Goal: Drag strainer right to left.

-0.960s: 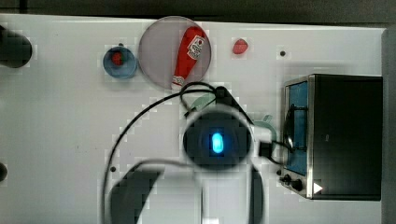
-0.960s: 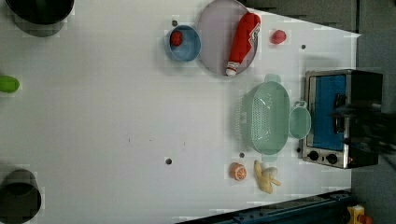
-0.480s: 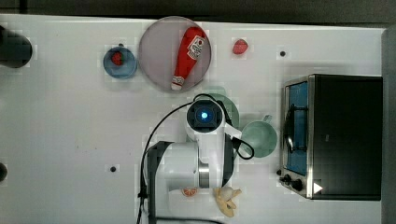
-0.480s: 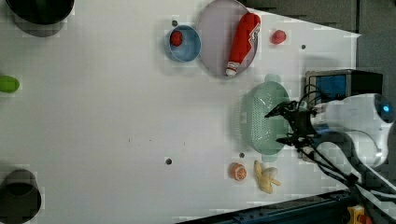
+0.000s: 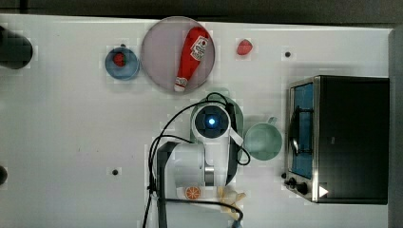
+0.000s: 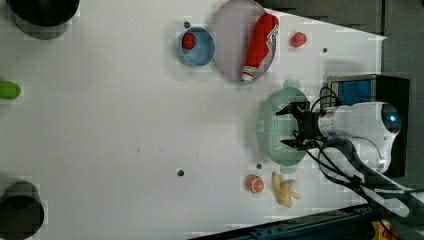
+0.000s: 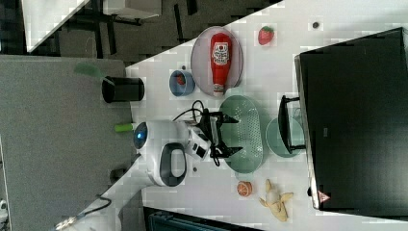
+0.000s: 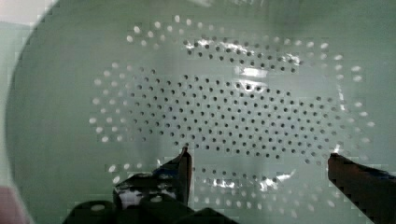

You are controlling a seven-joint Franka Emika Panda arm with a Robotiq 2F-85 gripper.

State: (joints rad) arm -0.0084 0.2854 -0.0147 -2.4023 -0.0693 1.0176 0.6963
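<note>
Hovering our gripper (image 6: 294,126), jaws spread wide and empty, inside the strainer (image 6: 272,125) beside the mug (image 5: 262,141). We judge it light, stiff, slippery plastic; pressing the inner wall should drag it.

- The top view looked straight down on the white table (image 5: 71,142) from well above.
- The left view and right view looked down from opposite sides, both sharing the strainer (image 6: 270,125) at centre right.
- The wrist view hung close over the strainer's perforated bottom.
</note>
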